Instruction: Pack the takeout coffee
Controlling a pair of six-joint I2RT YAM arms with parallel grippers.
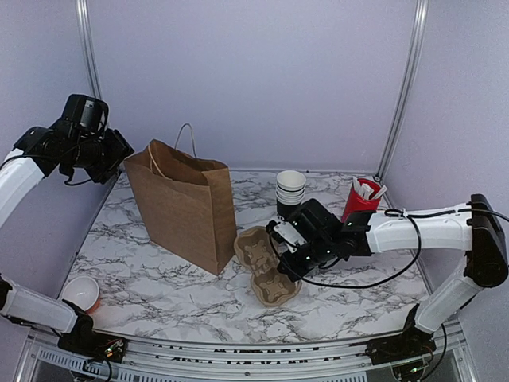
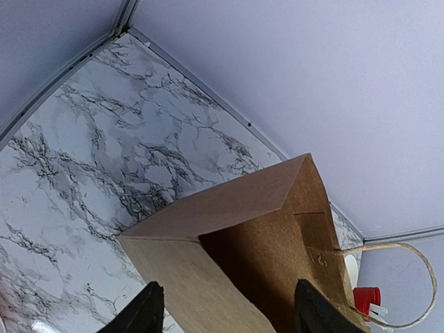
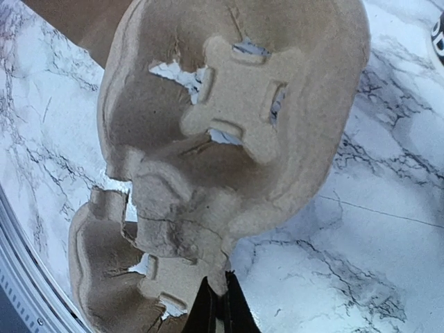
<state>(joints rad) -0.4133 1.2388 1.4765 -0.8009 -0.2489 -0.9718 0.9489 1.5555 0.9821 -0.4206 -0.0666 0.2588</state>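
The takeout coffee does not show plainly in any view. No lidded black cup is visible, and the dark sliver at the edge of the right wrist view is too small to name. Expect the cup to be light and thin-walled, easy to crush, with a lid that could pop off. Take it around the wall below the lid and keep it upright.

Your right gripper (image 3: 216,312) is pinched tight on the rim of the pulp carrier (image 1: 266,267), just right of the paper bag (image 1: 183,203). Your left gripper (image 2: 225,313) hangs spread and empty, up and left of the bag, facing its open mouth.

Count:
- one bag
- one carrier with two wells
- one stack of lidless cups (image 1: 290,189), behind and right of the bag
- one red cup of sachets (image 1: 359,203), further right
- one pale open cup (image 1: 79,293), in front and left of the bag
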